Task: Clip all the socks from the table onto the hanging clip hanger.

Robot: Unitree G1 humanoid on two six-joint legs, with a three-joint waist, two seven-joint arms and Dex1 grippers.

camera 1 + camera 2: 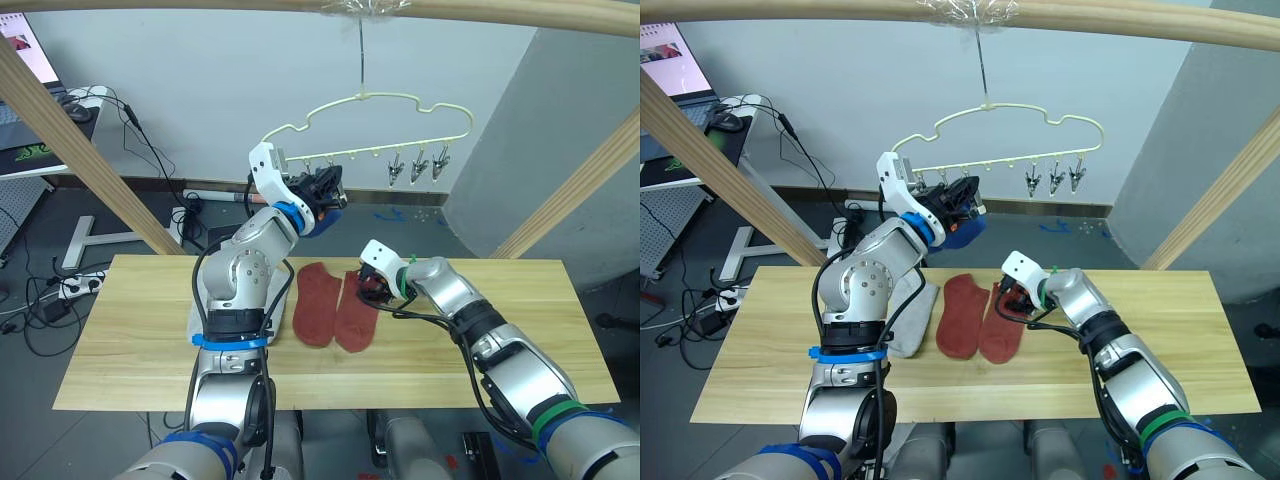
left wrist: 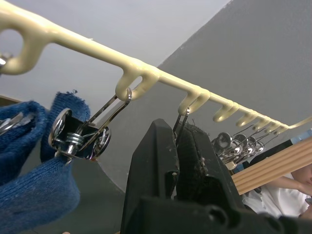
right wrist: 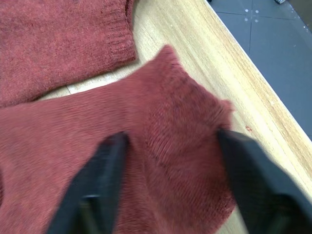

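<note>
Two rust red socks (image 1: 316, 303) (image 1: 356, 318) lie side by side in the middle of the table (image 1: 140, 330). A light grey sock (image 1: 915, 320) lies just left of them, partly hidden under my left arm. My right gripper (image 3: 171, 136) is open, low over the right red sock (image 3: 161, 122), its fingers straddling the sock's end. The pale yellow clip hanger (image 1: 390, 100) hangs from the top pole. A blue sock (image 2: 34, 165) hangs from one of its clips. My left gripper (image 2: 178, 129) is raised at the hanger, shut on the neighbouring metal clip (image 2: 181, 117).
Slanted wooden poles (image 1: 70, 140) (image 1: 580, 190) flank the table, and a horizontal pole (image 1: 500, 10) carries the hanger. Free clips (image 1: 418, 165) hang at the hanger's right end. A desk with a laptop (image 1: 30, 60) and floor cables stand at back left. A person (image 2: 287, 195) shows in the left wrist view.
</note>
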